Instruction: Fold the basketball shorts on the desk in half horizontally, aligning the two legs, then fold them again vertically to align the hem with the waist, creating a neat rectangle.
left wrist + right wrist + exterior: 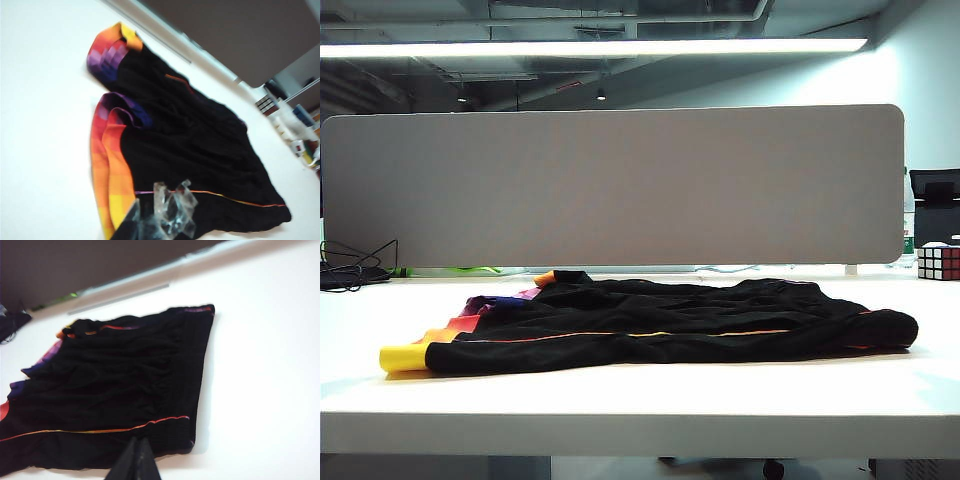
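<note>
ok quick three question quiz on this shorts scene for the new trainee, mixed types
1. True or false: the basketball shorts lie spread on the desk, not yet folded.
2. The hem bands point to which side in the exterior view? A left, B right.
3. Fill in: the left gripper and right gripper hover short of the shorts, both ____.

Key: 1 true; 2 A; 3 shut.

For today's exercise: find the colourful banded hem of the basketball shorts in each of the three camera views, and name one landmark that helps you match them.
Exterior view: the hem is at the shorts' left end.
Left wrist view: the hem lies just beyond the left claw.
Right wrist view: parts of the hem show along the shorts' left side.
Shared landmark: the grey divider panel.
</note>
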You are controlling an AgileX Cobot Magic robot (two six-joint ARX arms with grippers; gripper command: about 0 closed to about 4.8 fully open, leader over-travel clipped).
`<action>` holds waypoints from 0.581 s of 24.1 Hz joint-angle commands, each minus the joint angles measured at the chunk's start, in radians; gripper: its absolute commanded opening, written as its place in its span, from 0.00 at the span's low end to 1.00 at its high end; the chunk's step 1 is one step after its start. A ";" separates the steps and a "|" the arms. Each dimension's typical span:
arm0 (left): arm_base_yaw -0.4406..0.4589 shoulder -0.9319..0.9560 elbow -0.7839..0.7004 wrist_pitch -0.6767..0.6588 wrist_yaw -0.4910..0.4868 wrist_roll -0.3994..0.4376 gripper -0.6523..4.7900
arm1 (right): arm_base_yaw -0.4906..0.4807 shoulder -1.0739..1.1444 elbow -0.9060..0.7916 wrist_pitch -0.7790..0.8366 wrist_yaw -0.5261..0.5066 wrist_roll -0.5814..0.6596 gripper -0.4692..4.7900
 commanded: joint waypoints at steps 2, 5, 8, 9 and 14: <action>-0.002 0.232 0.116 0.032 0.072 0.180 0.11 | 0.000 0.381 0.200 0.018 -0.088 -0.004 0.08; -0.001 0.364 0.184 0.068 0.196 0.269 0.11 | -0.001 0.590 0.321 0.006 -0.209 -0.003 0.08; -0.001 0.458 0.190 0.192 0.285 0.143 0.11 | 0.000 0.703 0.395 -0.023 -0.268 0.008 0.08; -0.001 0.494 0.190 0.222 0.302 0.075 0.11 | 0.000 0.737 0.413 -0.028 -0.285 0.015 0.08; -0.002 0.701 0.199 0.257 0.344 -0.061 0.18 | -0.002 0.835 0.455 -0.120 -0.308 0.029 0.09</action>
